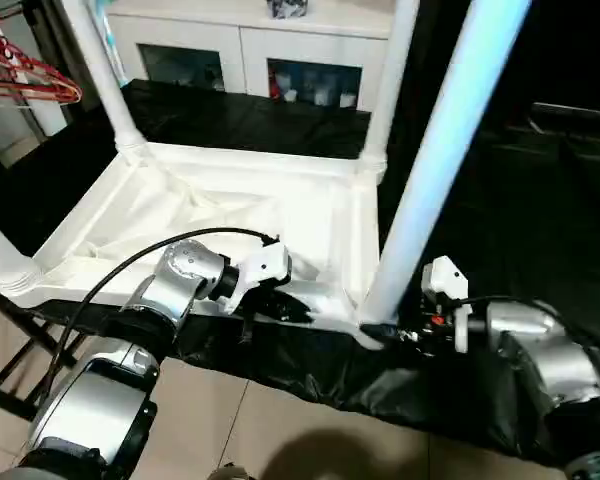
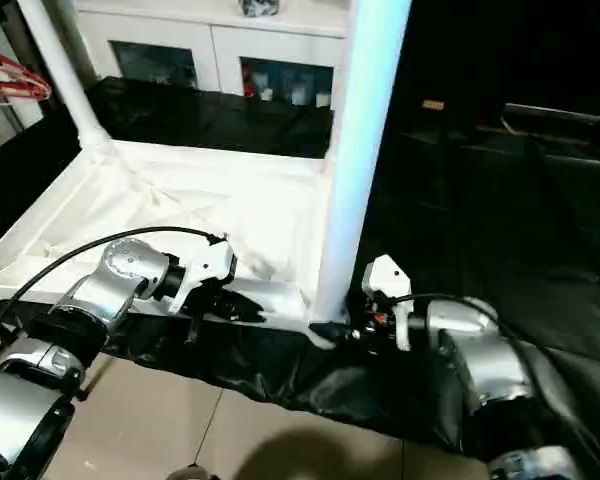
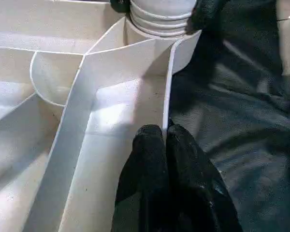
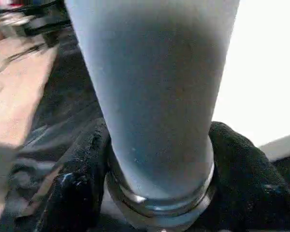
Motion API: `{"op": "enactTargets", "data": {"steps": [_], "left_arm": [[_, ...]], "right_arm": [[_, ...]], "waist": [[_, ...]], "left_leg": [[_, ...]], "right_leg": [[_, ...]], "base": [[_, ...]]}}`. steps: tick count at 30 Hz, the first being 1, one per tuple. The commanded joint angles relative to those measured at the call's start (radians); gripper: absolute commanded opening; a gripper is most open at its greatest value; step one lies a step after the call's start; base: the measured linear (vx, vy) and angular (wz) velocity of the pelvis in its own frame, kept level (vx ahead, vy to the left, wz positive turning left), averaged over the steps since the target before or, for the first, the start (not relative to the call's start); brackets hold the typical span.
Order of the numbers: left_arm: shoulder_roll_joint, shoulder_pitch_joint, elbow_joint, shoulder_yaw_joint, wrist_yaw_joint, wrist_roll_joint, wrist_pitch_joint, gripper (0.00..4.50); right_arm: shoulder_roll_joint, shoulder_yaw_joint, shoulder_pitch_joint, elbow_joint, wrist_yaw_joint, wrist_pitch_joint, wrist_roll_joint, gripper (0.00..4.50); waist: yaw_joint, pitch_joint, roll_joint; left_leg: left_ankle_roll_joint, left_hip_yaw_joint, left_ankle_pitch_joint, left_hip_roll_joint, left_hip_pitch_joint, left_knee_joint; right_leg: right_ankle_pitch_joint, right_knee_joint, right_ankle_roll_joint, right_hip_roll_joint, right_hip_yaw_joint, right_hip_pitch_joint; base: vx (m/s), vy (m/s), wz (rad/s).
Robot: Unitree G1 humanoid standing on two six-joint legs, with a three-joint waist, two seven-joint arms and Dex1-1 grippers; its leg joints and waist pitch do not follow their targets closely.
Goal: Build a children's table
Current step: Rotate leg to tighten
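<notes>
The white table top (image 1: 230, 205) lies upside down on a black-covered surface, ribs facing up. Three legs stand in its corner sockets: far left (image 1: 105, 80), far right (image 1: 392, 90) and near left (image 1: 2, 255). A fourth leg (image 1: 435, 170) rises from the near right socket. My left gripper (image 1: 285, 306) is shut on the top's thin near rim (image 3: 166, 92), a finger (image 3: 145, 145) on each side of the wall. My right gripper (image 1: 378, 330) is shut around the base of the near right leg (image 4: 154, 96), with its fingers (image 4: 82, 174) pressed against both sides.
A white cabinet with glass doors (image 1: 250, 55) stands behind the work surface. Red hangers (image 1: 25, 75) hang at the far left. Black sheeting (image 1: 500, 230) spreads to the right and drapes over the near edge above the tiled floor (image 1: 280, 430).
</notes>
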Motion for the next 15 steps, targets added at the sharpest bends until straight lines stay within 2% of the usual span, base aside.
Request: {"op": "enactTargets", "data": {"steps": [1,2,3,5,6,7,8,9,12,14,15], "left_arm": [[-0.088,-0.042,-0.012,0.030,0.159,-0.024,0.021,0.00],[-0.106,-0.041,-0.015,0.030,0.177,-0.023,0.027,0.00],[-0.132,-0.041,-0.018,0.027,0.203,-0.020,0.036,0.00],[-0.143,-0.041,-0.019,0.026,0.215,-0.019,0.040,0.00],[-0.179,-0.044,-0.020,0.023,0.258,-0.012,0.054,0.00],[-0.190,-0.047,-0.019,0.022,0.274,-0.010,0.057,0.00],[-0.208,-0.049,-0.018,0.021,0.299,-0.006,0.063,0.00],[-0.231,-0.052,-0.018,0.019,0.334,0.000,0.071,0.00],[-0.278,-0.062,-0.014,0.015,0.404,0.014,0.081,0.00],[-0.283,-0.064,-0.012,0.016,0.419,0.016,0.081,0.00],[-0.286,-0.064,-0.013,0.010,0.414,0.020,0.076,0.00]], "right_arm": [[0.096,0.080,-0.017,0.051,-0.104,-0.007,-0.053,2.70],[0.122,0.067,-0.035,0.091,-0.185,-0.005,-0.074,2.70],[0.157,0.048,-0.063,0.146,-0.282,-0.001,-0.091,2.70],[0.171,0.040,-0.074,0.168,-0.316,0.000,-0.094,2.70],[0.215,0.010,-0.110,0.224,-0.405,0.010,-0.087,2.70],[0.227,-0.001,-0.122,0.241,-0.433,0.011,-0.086,2.69],[0.245,-0.014,-0.145,0.272,-0.486,0.014,-0.087,2.69],[0.269,-0.033,-0.177,0.313,-0.559,0.019,-0.089,2.69],[0.309,-0.064,-0.249,0.401,-0.708,0.005,-0.110,2.69],[0.314,-0.068,-0.259,0.416,-0.718,-0.004,-0.115,2.69],[0.318,-0.071,-0.270,0.431,-0.726,-0.021,-0.120,3.25]], "waist": [[-0.006,-0.052,-0.010],[-0.010,-0.052,-0.010],[-0.022,-0.052,-0.012],[-0.031,-0.053,-0.011],[-0.036,-0.052,-0.010],[-0.039,-0.054,-0.005],[-0.041,-0.056,-0.007],[-0.043,-0.057,-0.001],[-0.046,-0.060,0.001],[-0.046,-0.063,-0.001],[-0.044,-0.065,0.000]], "left_leg": [[0.010,0.004,-0.276,0.000,0.000,-0.072],[0.002,0.002,-0.279,-0.001,-0.001,-0.074],[-0.004,-0.001,-0.280,-0.003,-0.004,-0.077],[-0.003,0.000,-0.291,-0.005,0.002,-0.076],[0.006,0.002,-0.295,-0.007,0.002,-0.074],[0.009,0.001,-0.291,-0.006,0.002,-0.073],[0.011,0.002,-0.281,-0.006,-0.001,-0.072],[0.008,0.001,-0.267,-0.005,-0.001,-0.072],[0.004,0.002,-0.258,-0.007,0.000,-0.070],[0.012,0.003,-0.233,-0.009,-0.005,-0.068],[0.020,0.002,-0.217,-0.007,-0.007,-0.066]], "right_leg": [[-0.396,-0.082,-0.164,-0.051,0.028,0.046],[-0.416,-0.085,-0.156,-0.051,0.027,0.047],[-0.434,-0.087,-0.142,-0.049,0.026,0.050],[-0.448,-0.093,-0.137,-0.048,0.026,0.043],[-0.436,-0.095,-0.140,-0.045,0.028,0.042],[-0.411,-0.091,-0.153,-0.045,0.030,0.041],[-0.391,-0.090,-0.158,-0.044,0.029,0.044],[-0.355,-0.085,-0.170,-0.043,0.030,0.042],[-0.308,-0.081,-0.181,-0.041,0.029,0.045],[-0.250,-0.075,-0.190,-0.039,0.029,0.049],[-0.211,-0.070,-0.200,-0.040,0.030,0.050]], "base": [[0.000,0.000,0.00],[0.000,0.000,0.00],[0.000,0.000,0.00],[0.000,0.000,0.00],[0.000,0.000,0.00],[0.000,0.000,0.00],[0.000,0.000,0.00],[0.000,0.000,0.00],[0.000,0.000,0.00],[0.000,0.000,0.00],[0.000,0.000,0.00]]}}
